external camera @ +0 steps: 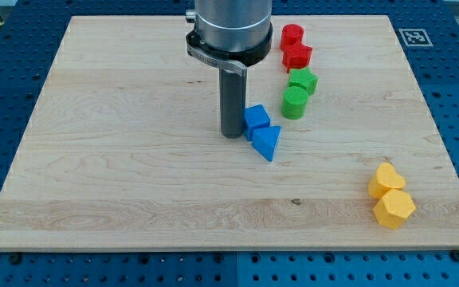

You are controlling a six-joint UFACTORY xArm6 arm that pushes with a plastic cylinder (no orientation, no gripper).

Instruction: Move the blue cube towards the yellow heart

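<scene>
The blue cube (256, 118) sits near the middle of the wooden board (118, 159). A blue triangular block (266, 142) lies just below it, touching it. My tip (232, 134) rests on the board right against the cube's left side. The yellow heart (386, 179) lies at the view's lower right, far from the cube. A yellow hexagonal block (394, 209) sits just below the heart, touching it.
A red cylinder (292, 36) and a red star-shaped block (297, 56) sit at the view's top, right of the arm. A green star-shaped block (302, 80) and a green cylinder (295, 103) lie below them, just right of the blue cube.
</scene>
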